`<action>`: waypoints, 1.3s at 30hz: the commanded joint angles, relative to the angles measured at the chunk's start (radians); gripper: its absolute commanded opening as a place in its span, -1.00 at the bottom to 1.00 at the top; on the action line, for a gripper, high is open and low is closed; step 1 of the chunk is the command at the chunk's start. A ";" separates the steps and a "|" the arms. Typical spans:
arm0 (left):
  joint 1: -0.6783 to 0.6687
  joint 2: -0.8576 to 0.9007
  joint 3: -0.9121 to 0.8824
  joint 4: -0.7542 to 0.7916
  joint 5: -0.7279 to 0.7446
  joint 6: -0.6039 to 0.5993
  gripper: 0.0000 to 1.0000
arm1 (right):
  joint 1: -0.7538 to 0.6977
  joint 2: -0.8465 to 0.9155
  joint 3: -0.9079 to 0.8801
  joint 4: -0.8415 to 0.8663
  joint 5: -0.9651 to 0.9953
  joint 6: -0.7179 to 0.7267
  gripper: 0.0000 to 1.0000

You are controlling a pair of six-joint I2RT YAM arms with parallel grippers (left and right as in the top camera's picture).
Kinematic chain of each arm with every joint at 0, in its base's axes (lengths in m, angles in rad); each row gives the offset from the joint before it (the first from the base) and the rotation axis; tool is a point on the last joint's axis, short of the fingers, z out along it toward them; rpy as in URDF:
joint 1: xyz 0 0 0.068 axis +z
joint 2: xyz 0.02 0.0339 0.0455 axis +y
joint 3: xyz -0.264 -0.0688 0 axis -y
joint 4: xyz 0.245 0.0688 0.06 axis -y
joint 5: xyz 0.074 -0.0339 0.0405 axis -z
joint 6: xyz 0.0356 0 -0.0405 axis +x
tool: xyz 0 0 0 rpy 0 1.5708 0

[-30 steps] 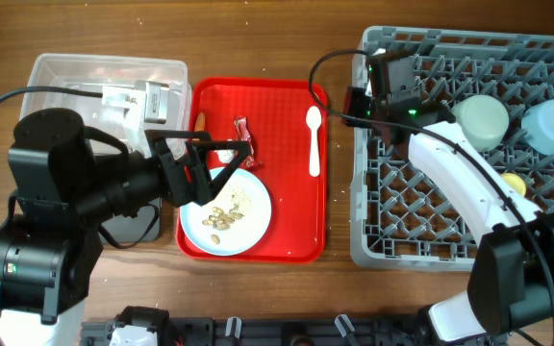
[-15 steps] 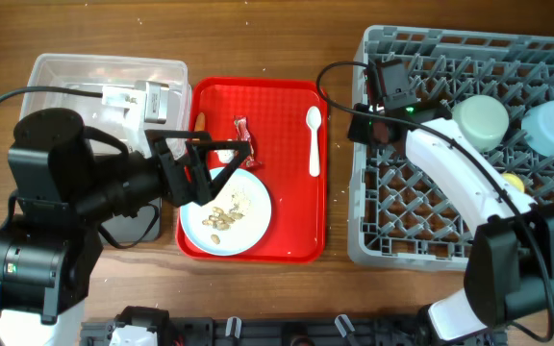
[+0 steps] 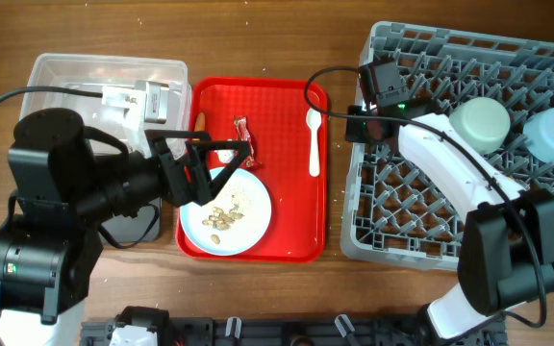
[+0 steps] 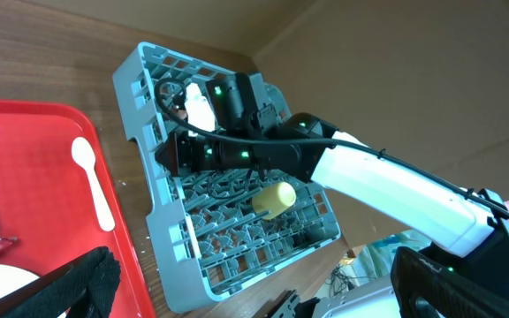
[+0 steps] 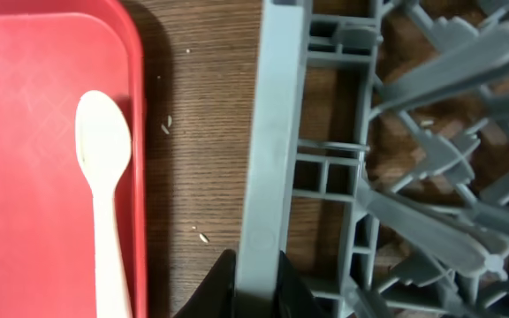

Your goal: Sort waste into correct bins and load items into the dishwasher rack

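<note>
A: Overhead, our right pincer (image 3: 357, 126) meets the large grey pegged plastic dishwasher rack (image 3: 421, 240) on its wall facing the red serving tray (image 3: 291, 216). Our left pincer (image 3: 239, 159) gapes empty above that tray.
B: Left wrist shows a stiff, bulky rack, so we'd drag it.
A: Right wrist: jaws clamped on that rim, likely the soundest hold.

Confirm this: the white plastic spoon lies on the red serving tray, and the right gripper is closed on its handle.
Not quite. The white plastic spoon does lie on the red serving tray, but the right gripper is closed on the side wall of the grey plastic pegged dishwasher rack, not the spoon's handle. The right wrist view shows it.
</note>
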 commanded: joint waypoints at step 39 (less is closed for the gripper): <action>-0.005 -0.001 0.011 0.002 0.015 0.020 1.00 | -0.006 0.040 -0.027 -0.029 0.080 0.065 -0.91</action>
